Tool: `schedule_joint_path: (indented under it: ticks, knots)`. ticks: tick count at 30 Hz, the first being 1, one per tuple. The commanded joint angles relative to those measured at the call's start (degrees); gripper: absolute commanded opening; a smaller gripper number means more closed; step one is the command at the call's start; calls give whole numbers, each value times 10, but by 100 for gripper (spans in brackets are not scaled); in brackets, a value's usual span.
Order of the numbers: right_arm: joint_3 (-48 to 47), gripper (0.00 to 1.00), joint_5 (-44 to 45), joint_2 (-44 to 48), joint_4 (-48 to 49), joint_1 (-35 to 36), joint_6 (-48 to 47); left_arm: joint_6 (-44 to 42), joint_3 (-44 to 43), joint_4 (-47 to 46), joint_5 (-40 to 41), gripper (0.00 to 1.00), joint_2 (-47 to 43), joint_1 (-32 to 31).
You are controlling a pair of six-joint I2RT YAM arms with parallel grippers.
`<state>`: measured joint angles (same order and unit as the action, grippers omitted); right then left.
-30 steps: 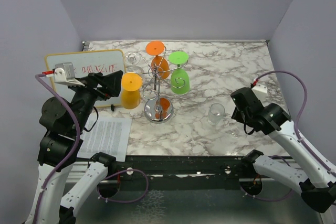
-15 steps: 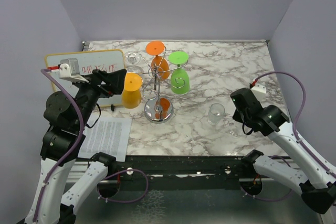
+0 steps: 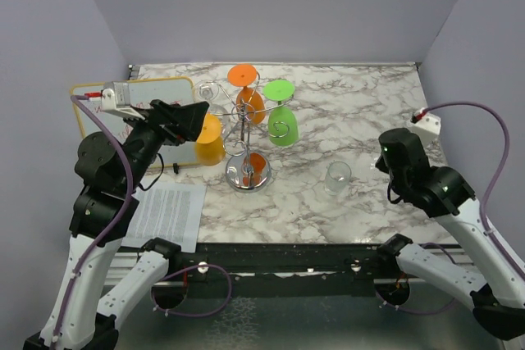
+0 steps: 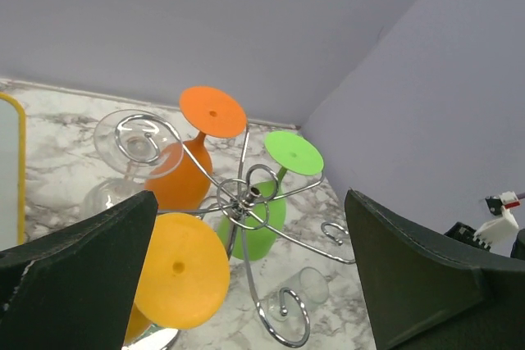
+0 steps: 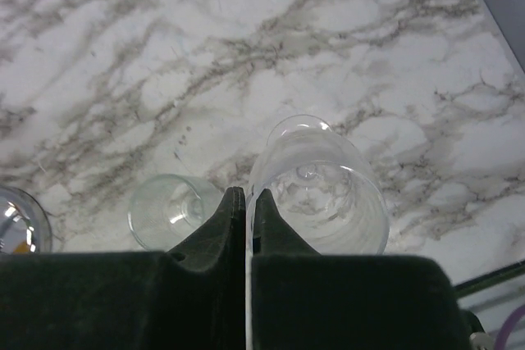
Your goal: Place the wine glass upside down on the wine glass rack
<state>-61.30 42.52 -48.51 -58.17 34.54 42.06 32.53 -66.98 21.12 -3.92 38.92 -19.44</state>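
Our right arm has pulled back to the right and its jaws have snapped shut. We see nothing held in the right gripper. The clear wine glass stands just past its tips, off to one side, well apart from the wine glass rack. So we think the grab missed. Our left gripper has come up beside the rack, wide open and empty.

Right of the shiny chrome wire rack, the grey-veined marble tabletop lies open, with a clear tumbler on it. Two curled hooks on the rack's near side hang bare. Its other arms carry an upturned orange glass, green glass, yellow glass and clear hung glass. The wide-spread left gripper crowds the yellow glass; a yellow-framed whiteboard and a printed paper sheet fill the left.
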Motion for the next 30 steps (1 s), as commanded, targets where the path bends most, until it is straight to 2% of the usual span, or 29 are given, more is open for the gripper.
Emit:
schedule_joint_path:
  ticks: [1, 5, 8, 15, 22, 25, 30]
  knots:
    - [-13, 1, 49, 63, 190, 2, -99, 69, -14, -60, -54, 98, 23, 3]
    - [3, 1, 11, 108, 355, 2, -154, 95, -14, -115, -108, 99, 51, 3]
    - [16, 1, -15, 131, 436, 2, -161, 105, -27, -126, -124, 99, 80, 3]
    - [70, 1, -57, 183, 573, 2, -132, 166, -47, -221, -151, 99, 140, 3]
    - [115, 1, -102, 225, 696, 2, -94, 273, -43, -335, -165, 99, 198, -4]
    - [125, 1, -122, 231, 729, 2, -76, 287, -51, -348, -138, 99, 222, -39]
    - [148, 1, -151, 241, 786, 2, -37, 262, -114, -350, -102, 96, 286, -129]
